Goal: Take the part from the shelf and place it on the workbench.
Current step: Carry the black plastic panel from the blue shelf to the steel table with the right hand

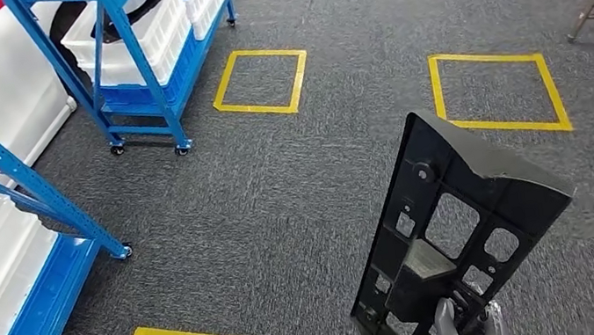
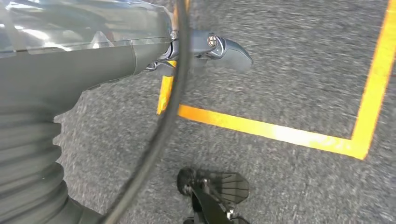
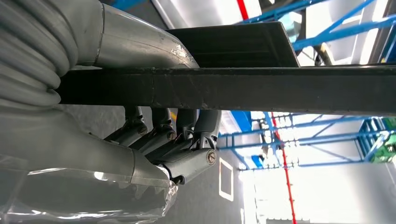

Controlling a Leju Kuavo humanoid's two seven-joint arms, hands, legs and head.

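The right hand [image 1: 464, 331] grips the black moulded plastic part [image 1: 454, 233], a flat ribbed bracket with rectangular cut-outs rising above its fingers [image 3: 187, 135], over coarse grey carpet [image 1: 296, 185]. The left hand [image 2: 205, 49] hangs holding nothing, fingers seemingly loosely apart, above yellow floor tape [image 2: 261, 130].

Even bright light on grey carpet [image 1: 279, 188], left wrist view motion-blurred, right wrist background overexposed and washed out

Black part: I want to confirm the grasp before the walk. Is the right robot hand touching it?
Touching. In the right wrist view the right robot hand has its thumb on one face of the black part and its fingers curled against the other.
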